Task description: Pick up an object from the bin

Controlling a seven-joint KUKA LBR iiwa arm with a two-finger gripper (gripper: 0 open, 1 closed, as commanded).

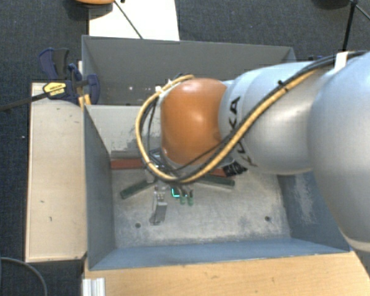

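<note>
Arm low over the left-middle of the bin, its gripper largely hidden under the wrist.

In the camera view the arm (296, 122) comes in from the right, and its orange cover (191, 125), looped with cables (140, 131), hangs over the left-middle of the grey bin (234, 217). The gripper (169, 196) sits just beneath the cover, close to the floor, and whether it is open or closed cannot be told. A dark green strip (134, 190) lies slanting on the floor just left of it, one end running in under the wrist. A reddish-brown bar (126, 163) lies along the far side of the floor and passes behind the cover. A small grey piece (158, 209) stands just near of the gripper; whether it belongs to the robot is unclear. Nothing can be seen held.
</note>
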